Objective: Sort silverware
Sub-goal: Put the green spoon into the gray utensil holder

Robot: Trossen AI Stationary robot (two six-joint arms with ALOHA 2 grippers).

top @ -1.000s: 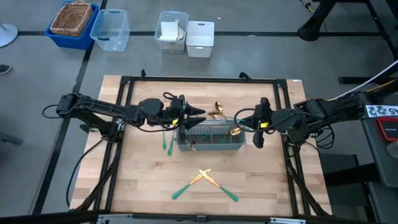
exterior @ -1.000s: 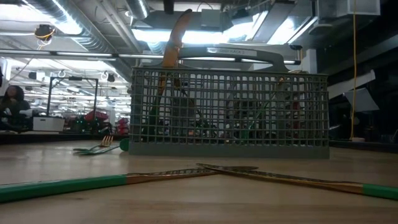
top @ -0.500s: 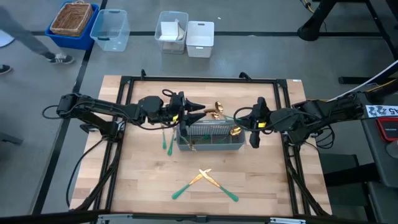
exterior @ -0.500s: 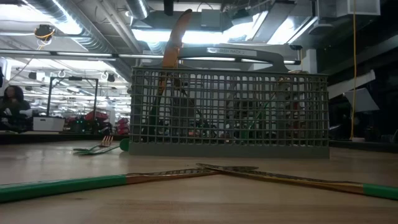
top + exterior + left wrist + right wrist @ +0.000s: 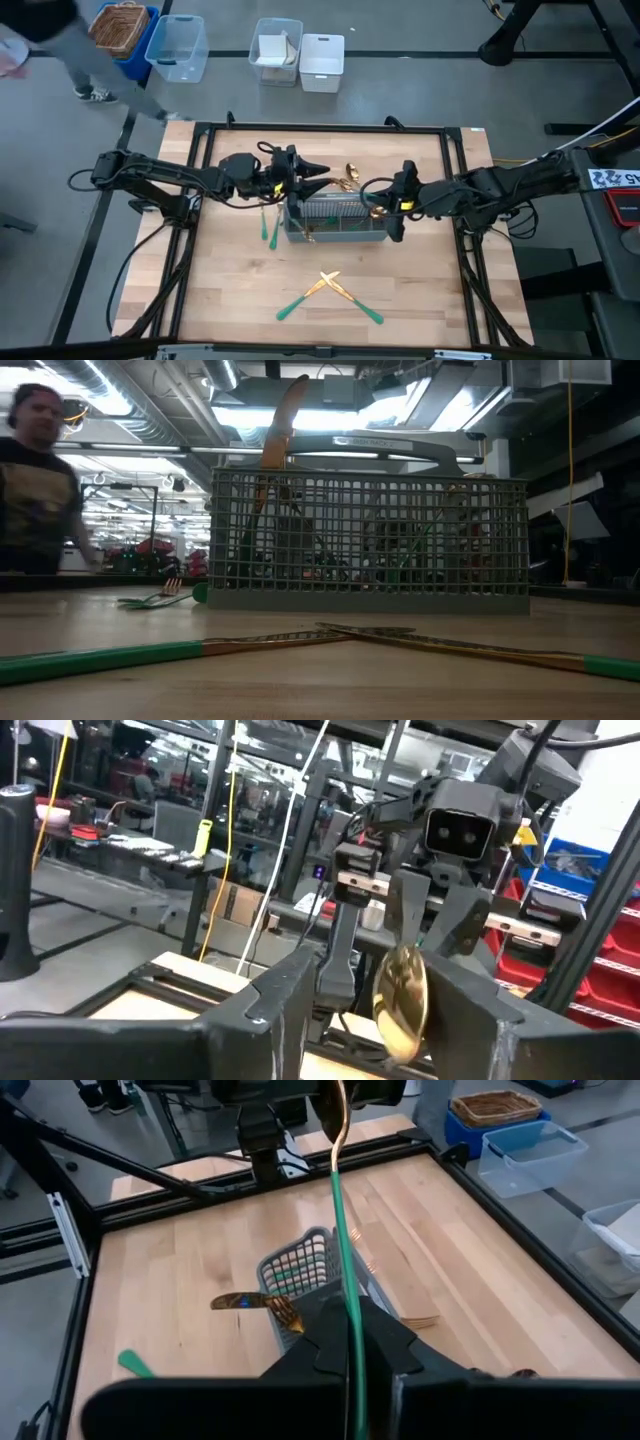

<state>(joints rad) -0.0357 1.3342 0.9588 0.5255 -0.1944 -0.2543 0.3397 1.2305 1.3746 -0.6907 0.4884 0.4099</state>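
the right gripper (image 5: 385, 208) pinches 1 green-handled spoon (image 5: 342, 1230) by its stem so its gold bowl sticks out over the grey mesh caddy (image 5: 338, 222), probably to go in, while the left gripper (image 5: 322, 179) waits partly open beside it.

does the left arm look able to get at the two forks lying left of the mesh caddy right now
Probably yes. The left tool stands open and empty above the grey mesh caddy, and the two teal-handled gold forks lie uncovered on the wooden table below that arm.
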